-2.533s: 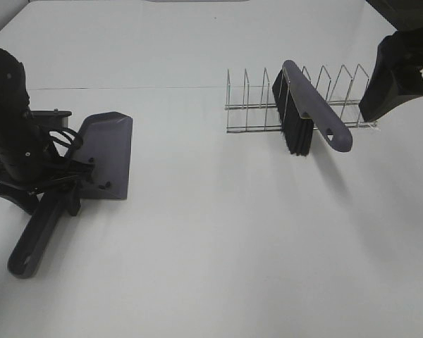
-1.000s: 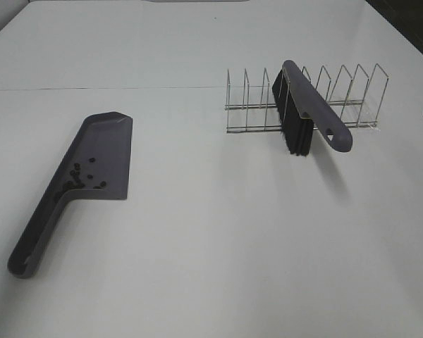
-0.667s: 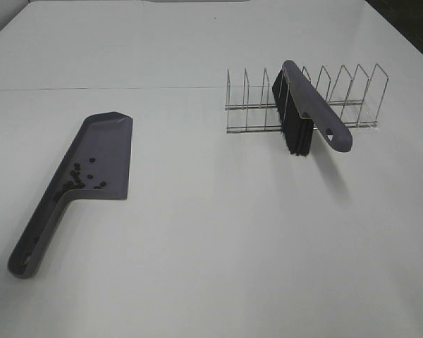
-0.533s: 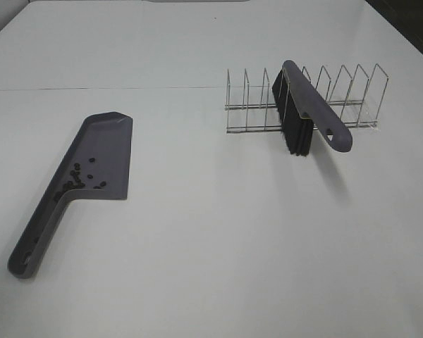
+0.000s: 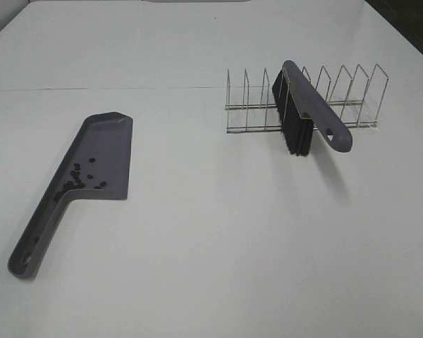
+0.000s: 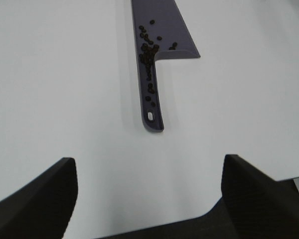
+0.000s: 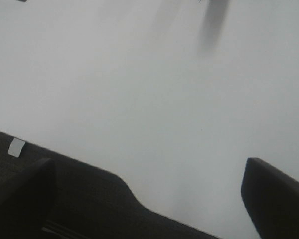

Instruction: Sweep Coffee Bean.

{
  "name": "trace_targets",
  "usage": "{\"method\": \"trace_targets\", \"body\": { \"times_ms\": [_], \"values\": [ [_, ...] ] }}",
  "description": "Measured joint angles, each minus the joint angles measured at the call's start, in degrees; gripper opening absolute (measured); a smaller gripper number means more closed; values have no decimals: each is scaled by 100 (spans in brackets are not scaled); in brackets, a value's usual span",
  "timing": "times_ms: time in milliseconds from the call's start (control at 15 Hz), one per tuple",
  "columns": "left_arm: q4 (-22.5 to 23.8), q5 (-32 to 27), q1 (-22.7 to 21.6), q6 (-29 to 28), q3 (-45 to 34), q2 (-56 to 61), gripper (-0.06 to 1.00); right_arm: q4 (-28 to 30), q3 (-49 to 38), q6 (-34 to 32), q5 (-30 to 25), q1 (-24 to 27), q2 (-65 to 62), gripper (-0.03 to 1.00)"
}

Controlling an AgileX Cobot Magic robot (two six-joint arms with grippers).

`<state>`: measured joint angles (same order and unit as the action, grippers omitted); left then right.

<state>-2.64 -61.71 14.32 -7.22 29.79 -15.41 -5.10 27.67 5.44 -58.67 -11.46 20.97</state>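
- Dozens of coffee beans (image 5: 76, 181) lie in the grey dustpan (image 5: 102, 151), left of centre in the high view, clustered at the pan's rear corner where the handle begins; a few sit along the handle channel (image 6: 150, 89).
- Dustpan lies flat on the white table (image 5: 218, 232), handle toward lower left.
- Grey brush (image 5: 304, 113) with black bristles rests in the wire rack (image 5: 338, 105), upper right, handle tilted down toward the right.
- Left gripper (image 6: 149, 199): fingers spread wide, nothing between them, well apart from the dustpan.
- Right gripper (image 7: 149, 194): fingers spread, over bare table.
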Motion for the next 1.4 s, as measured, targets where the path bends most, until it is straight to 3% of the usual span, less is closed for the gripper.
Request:
{"method": "trace_targets", "body": {
  "times_ms": [267,667,1400],
  "values": [
    [0,17,0,23,-6,670,73,-6,-109,0,-418,0,-533,93],
    [-498,23,0,1387,-6,1220,73,-6,-138,0,-458,0,-1478,93],
    [-516,17,0,1478,-6,1541,73,-6,-138,-6,-493,0,-2120,93]
  ]
}}
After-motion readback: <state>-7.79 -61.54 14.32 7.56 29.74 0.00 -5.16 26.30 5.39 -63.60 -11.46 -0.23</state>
